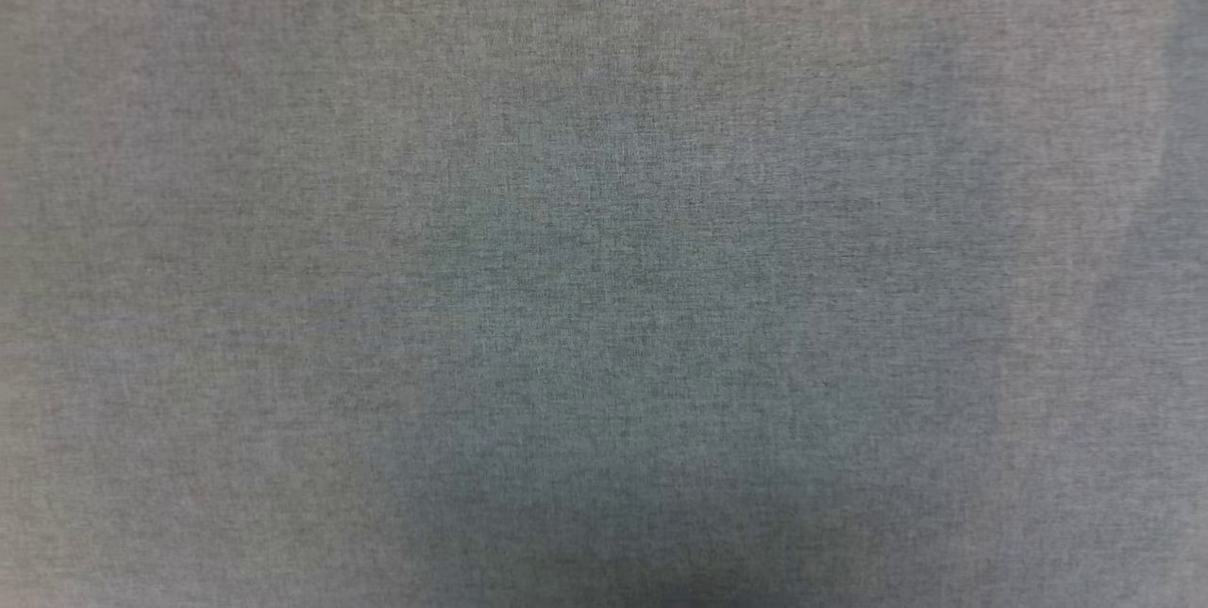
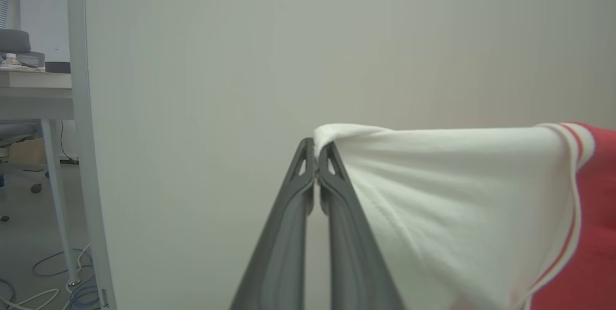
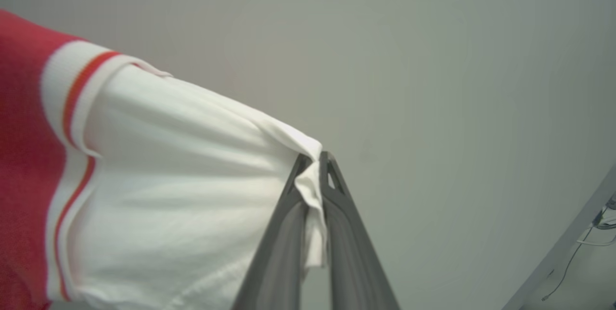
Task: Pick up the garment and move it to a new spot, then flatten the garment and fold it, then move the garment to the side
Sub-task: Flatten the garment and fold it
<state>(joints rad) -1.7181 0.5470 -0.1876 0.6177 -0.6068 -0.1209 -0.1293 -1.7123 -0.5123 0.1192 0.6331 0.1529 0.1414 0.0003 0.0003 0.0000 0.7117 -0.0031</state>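
In the left wrist view my left gripper [image 2: 316, 152] is shut on the edge of a white sleeve of the garment [image 2: 452, 194]. The sleeve stretches off to the right, where striped trim and red cloth begin. In the right wrist view my right gripper [image 3: 315, 161] is shut on the other white sleeve of the garment [image 3: 183, 180], which stretches to the left toward striped trim and the red body. The cloth hangs taut in the air in front of a pale wall. The head view looks down on a grey fabric-covered surface [image 1: 604, 268].
A pale panel [image 2: 337, 50] stands behind the left gripper. At its left are a white post [image 2: 79, 108], a desk [image 2: 33, 88] and cables on the floor [image 2: 53, 276]. The right wrist view has a grey frame edge and a cable [image 3: 572, 257] at the lower right.
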